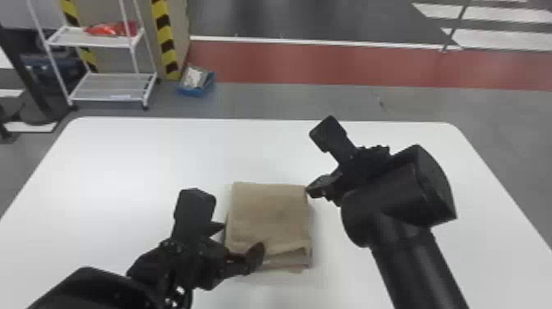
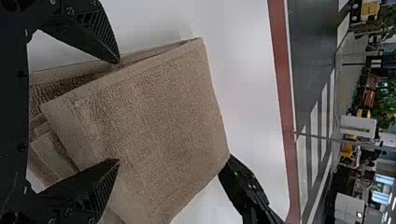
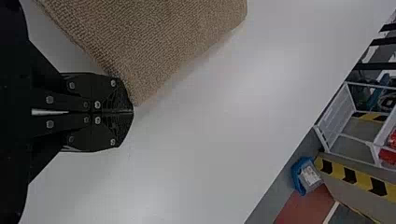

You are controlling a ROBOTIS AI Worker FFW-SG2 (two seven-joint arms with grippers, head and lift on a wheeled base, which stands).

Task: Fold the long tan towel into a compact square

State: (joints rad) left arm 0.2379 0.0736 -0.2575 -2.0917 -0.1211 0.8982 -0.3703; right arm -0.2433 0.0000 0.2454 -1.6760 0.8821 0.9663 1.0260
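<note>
The tan towel (image 1: 269, 217) lies on the white table as a folded, nearly square stack, its layers slightly uneven along the near edge. My left gripper (image 1: 241, 241) is at the stack's near-left part, fingers apart. In the left wrist view, my left gripper (image 2: 117, 112) stands open over the towel (image 2: 159, 121), with looser lower layers showing around its fingers. My right gripper (image 1: 313, 191) is beside the far-right corner. In the right wrist view, my right gripper (image 3: 130, 112) has its fingers pressed together, touching or nearly touching a corner of the towel (image 3: 154, 42).
The white table (image 1: 135, 164) extends around the towel on every side. Beyond its far edge, on the floor, are a white wheeled rack (image 1: 111, 86) and a blue bin (image 1: 196, 82), both at the left.
</note>
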